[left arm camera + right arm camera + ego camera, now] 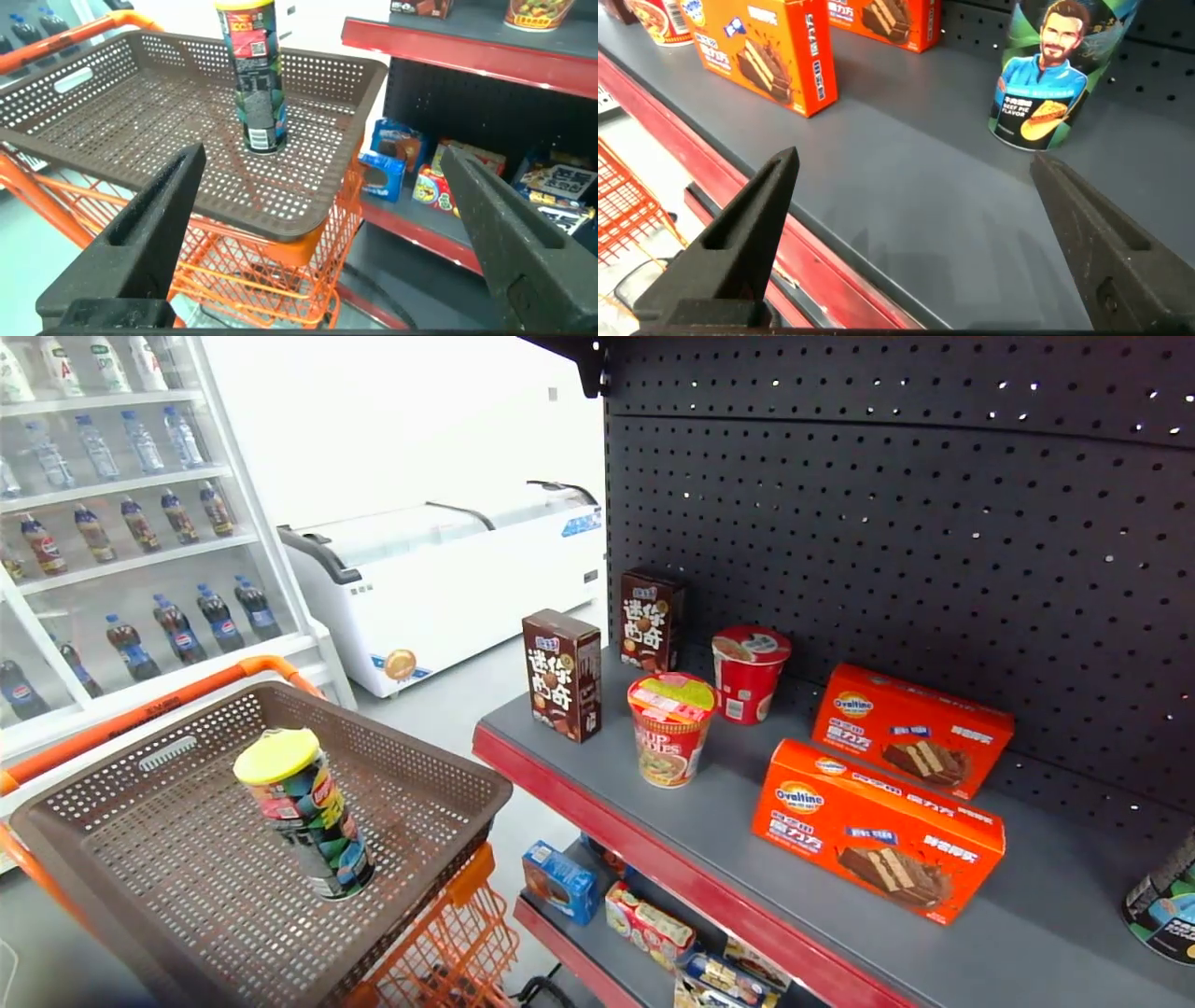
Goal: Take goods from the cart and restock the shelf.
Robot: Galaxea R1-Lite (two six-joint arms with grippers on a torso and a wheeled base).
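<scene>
A tall snack can with a yellow lid (pixel 304 812) stands upright in the brown perforated cart basket (pixel 112 821). In the left wrist view the same can (pixel 254 79) is beyond my open left gripper (pixel 327 229), well apart from its fingers. A second can with a man's picture (pixel 1052 79) stands on the grey shelf (pixel 906 187); its edge shows at the far right of the shelf in the head view (pixel 1165 901). My open right gripper (pixel 920 233) hovers over the bare shelf in front of that can, holding nothing.
On the shelf (pixel 709 803) stand two brown boxes (pixel 562 674), two noodle cups (pixel 669 728) and two flat orange boxes (pixel 878 829). A red lip edges the shelf front. Lower shelves hold small packs (pixel 560 882). A drinks fridge and a chest freezer stand behind.
</scene>
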